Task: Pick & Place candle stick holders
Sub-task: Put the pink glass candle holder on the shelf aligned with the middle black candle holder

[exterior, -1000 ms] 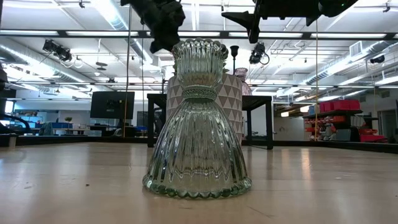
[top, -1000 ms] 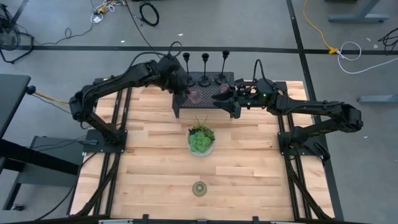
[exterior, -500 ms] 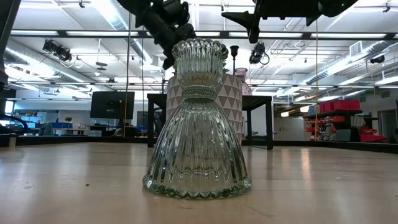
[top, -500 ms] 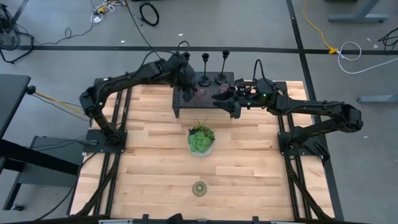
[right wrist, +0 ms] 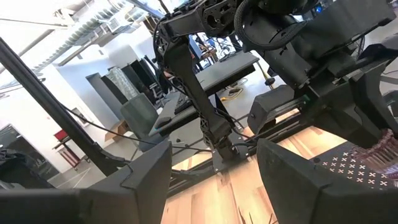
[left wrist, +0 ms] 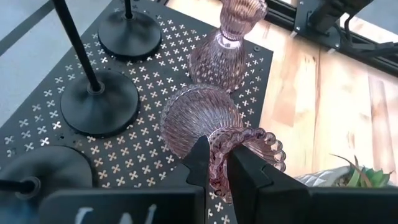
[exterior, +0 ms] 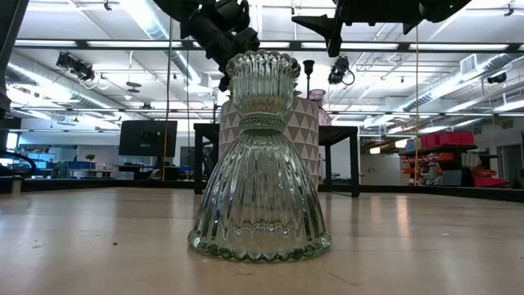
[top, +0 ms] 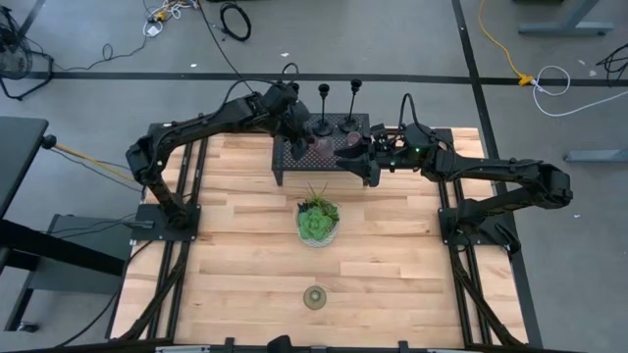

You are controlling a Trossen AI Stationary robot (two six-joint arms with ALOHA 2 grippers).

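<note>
Pink ribbed glass is the item in hand: the left gripper [left wrist: 214,171] has its jaws drawn narrow on the scalloped rim of a pink glass candle holder [left wrist: 202,121], which stands on the black mesh rack [left wrist: 43,134] and is pinched at the lip. A second pink glass holder [left wrist: 227,53] stands upright on the same rack, just beside the gripped one and farther along toward the rack's table-side edge. On the rack's opposite side the round bases of three slim black candlestick holders [left wrist: 99,106] sit in a row, near the gripped piece but not touching it. In the high view the left gripper sits over the rack's left end, and the right gripper [top: 345,149] hangs over the rack's right end with its jaws wide and nothing between them. A clear greenish glass holder [top: 314,296] stands alone on the wooden table [top: 235,245], well apart from the rack, with the green plant in its bowl [top: 318,220] between the two. Judgement: the step in hand is the placing of the pink holder, lowered to the rack, grip not yet released; whether its base is clear of the mesh cannot be told. The next move calls for opening the left gripper gently to release the holder on the rack, since a rim grip on ribbed glass may slip or tilt, and clearance must be held from the neighbouring pink holder and the black stems.
</note>
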